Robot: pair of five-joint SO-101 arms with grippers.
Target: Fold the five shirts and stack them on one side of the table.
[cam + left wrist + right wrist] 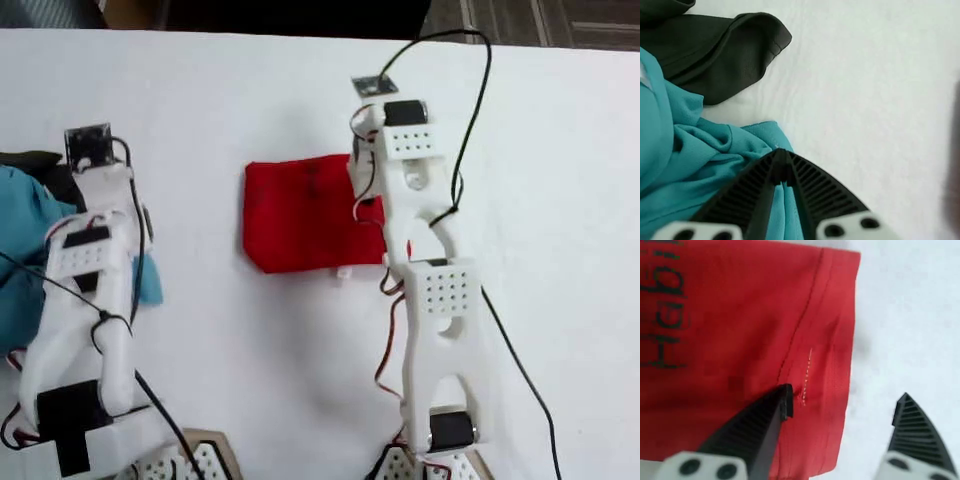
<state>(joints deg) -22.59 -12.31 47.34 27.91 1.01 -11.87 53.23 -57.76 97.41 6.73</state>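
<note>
The white table carries two white plastic arms side by side. The left arm stretches along the table's left side and the right arm up its middle.

A teal shirt of smooth cloth lies crumpled at the left edge, partly under the left arm. In the left wrist view its folds lie bunched and unflattened. Against it lies a dark shirt, loosely heaped, with a hemmed edge curling onto the bare table. From above it is just a dark sliver beside the teal cloth.

A red shirt, folded into a rough rectangle, rests flat near the table's centre, well apart from the other two. The right arm covers the side nearest it. The right wrist view gives the red cloth up close, with dark lettering printed across it, a seam, and a short line of pale stitching near the folded edge.

The right gripper has its black ribbed fingers spread wide. One finger is over the red shirt and the other over the table past the shirt's edge.

The left gripper has its fingertips pressed together above the teal shirt. Whether any cloth is pinched cannot be told.
</note>
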